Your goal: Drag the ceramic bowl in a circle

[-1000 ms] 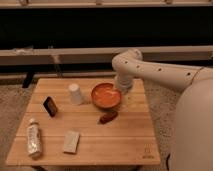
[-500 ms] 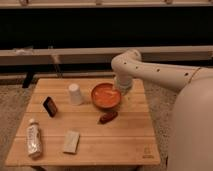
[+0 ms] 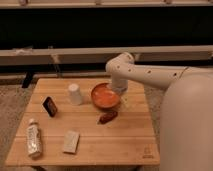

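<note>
The claw [image 3: 120, 90] is hovering at the right rim of the bowl [image 3: 102, 96] — bowl lying just left; it's open, not gripping.

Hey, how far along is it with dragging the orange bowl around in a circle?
Done: the claw is above the right rim of the ceramic bowl. In hand: hovering open before the drag, and the bowl sits where it was a second ago, beside the white cup. Left: seemingly the whole circle.
</note>
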`<state>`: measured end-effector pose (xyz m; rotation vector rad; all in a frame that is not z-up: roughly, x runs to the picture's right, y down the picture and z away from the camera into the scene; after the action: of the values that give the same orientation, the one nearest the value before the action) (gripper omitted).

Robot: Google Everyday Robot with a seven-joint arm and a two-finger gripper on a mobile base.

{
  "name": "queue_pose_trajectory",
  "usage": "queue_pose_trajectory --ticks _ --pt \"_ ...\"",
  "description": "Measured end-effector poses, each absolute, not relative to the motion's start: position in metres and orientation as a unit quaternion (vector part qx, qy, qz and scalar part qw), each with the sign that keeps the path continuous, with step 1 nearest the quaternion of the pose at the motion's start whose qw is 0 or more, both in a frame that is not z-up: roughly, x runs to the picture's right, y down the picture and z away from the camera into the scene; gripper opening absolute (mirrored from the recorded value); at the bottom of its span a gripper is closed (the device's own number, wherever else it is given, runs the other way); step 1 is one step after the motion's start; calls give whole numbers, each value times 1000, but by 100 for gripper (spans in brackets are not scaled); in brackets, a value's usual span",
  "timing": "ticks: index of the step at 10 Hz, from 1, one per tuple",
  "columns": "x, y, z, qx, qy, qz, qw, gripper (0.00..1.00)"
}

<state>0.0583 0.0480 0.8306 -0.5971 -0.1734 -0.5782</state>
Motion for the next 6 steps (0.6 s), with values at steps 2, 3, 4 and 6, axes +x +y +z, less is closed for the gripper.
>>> queue_pose_trajectory --ticks 2,3,4,6 --pt "49 50 839 -286 -85 -285 911 100" --pt "48 50 839 -286 -83 -288 910 100" --pt "48 52 840 -286 -81 -291 910 100" --pt "40 59 840 -284 -79 -299 907 100"
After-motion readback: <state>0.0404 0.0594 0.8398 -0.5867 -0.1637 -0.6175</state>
